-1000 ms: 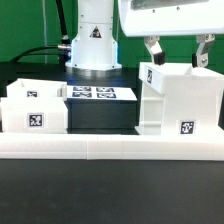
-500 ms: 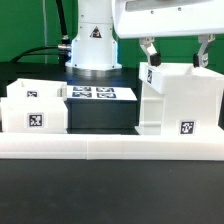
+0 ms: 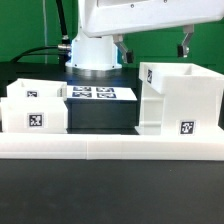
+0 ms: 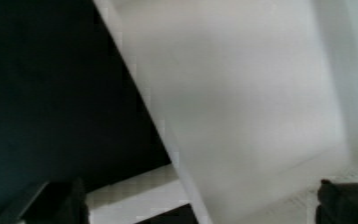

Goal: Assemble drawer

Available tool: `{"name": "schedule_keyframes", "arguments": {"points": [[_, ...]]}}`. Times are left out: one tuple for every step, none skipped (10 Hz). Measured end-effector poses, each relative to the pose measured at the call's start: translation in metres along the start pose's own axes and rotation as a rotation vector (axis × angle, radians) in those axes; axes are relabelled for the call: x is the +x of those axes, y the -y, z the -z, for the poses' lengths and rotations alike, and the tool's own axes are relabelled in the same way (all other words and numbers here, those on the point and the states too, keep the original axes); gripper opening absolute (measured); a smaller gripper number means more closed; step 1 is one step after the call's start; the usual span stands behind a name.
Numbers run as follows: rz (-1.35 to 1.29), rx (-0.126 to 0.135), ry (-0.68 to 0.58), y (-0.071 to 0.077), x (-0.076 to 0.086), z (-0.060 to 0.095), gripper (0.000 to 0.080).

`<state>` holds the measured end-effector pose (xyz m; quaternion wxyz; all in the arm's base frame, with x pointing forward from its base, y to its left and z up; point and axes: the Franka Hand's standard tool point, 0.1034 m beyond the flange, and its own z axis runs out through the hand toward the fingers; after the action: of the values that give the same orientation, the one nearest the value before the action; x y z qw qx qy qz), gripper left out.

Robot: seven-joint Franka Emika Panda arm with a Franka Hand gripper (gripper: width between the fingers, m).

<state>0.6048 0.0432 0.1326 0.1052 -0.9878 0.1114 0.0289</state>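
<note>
The fingers [image 3: 185,43] are spread wide and hold nothing. They hang above the drawer's box housing [image 3: 180,100], apart from its top rim. One is over the housing's open top, the other past its wall toward the exterior view's left. The housing stands upright on the tabletop [image 3: 110,195] at the exterior view's right, just behind the low rail [image 3: 100,148]. The two small trays [image 3: 35,108] sit at the left. The wrist view shows a blurred white surface [image 4: 247,100] beyond the dark fingertips [image 4: 60,200].

Green backdrop [image 3: 28,22] behind a black table [image 3: 110,195].
The backdrop was plain and flat; black cables [image 3: 38,50] ran across it at the exterior view's left, and the matte tabletop lay under soft, even light.
</note>
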Motion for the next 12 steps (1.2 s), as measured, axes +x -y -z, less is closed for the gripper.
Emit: {"name": "schedule_keyframes", "arguments": {"points": [[0.068, -0.004, 0.002, -0.002, -0.001, -0.001, 0.0648], [0.281, -0.04, 0.006, -0.015, -0.004, -0.003, 0.0648], [0.339, -0.047, 0.009, -0.031, -0.008, -0.002, 0.0648], [0.36, -0.055, 0.006, -0.043, -0.01, 0.001, 0.0648], [0.408, -0.066, -0.009, -0.064, -0.01, 0.005, 0.0648], [0.426, -0.08, -0.031, -0.084, -0.009, 0.004, 0.0648], [0.433, -0.079, -0.026, -0.095, -0.01, 0.002, 0.0648], [0.423, -0.071, -0.014, -0.099, -0.01, 0.002, 0.0648], [0.427, -0.073, -0.017, -0.097, -0.009, 0.002, 0.0648], [0.427, -0.073, -0.016, -0.097, -0.01, 0.002, 0.0648], [0.471, -0.09, -0.016, -0.1, -0.009, 0.0, 0.0648], [0.582, -0.149, -0.021, -0.11, -0.01, -0.005, 0.0648]]}}
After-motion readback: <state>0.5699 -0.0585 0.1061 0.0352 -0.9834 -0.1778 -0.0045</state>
